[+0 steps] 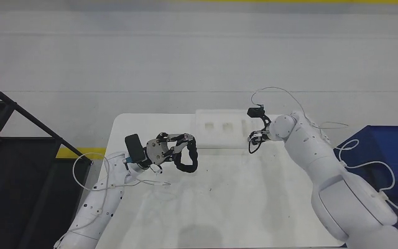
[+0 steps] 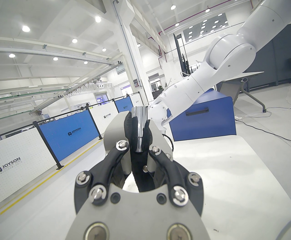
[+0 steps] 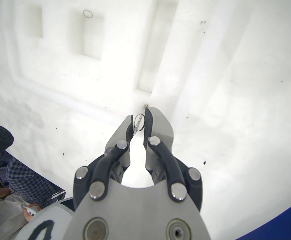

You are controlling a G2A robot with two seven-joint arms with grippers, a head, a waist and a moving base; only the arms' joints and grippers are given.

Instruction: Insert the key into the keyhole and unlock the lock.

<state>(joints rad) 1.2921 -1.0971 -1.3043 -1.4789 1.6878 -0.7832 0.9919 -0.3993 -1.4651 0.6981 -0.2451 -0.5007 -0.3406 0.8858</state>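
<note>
My left gripper is raised over the table's left part, shut on the lock, a black cable loop. In the left wrist view the lock's chrome cylinder and black body stand clamped between the fingers of the left gripper, pointing toward the right arm. My right gripper hangs at the front edge of the white foam tray. The right gripper is closing on the small silver key, with the key's thin ring showing as an open oval between the ribbed pads.
The foam tray has several rectangular recesses, and a small metal ring lies in one. The white table stretches between the arms. A blue cabinet stands off the table's right side.
</note>
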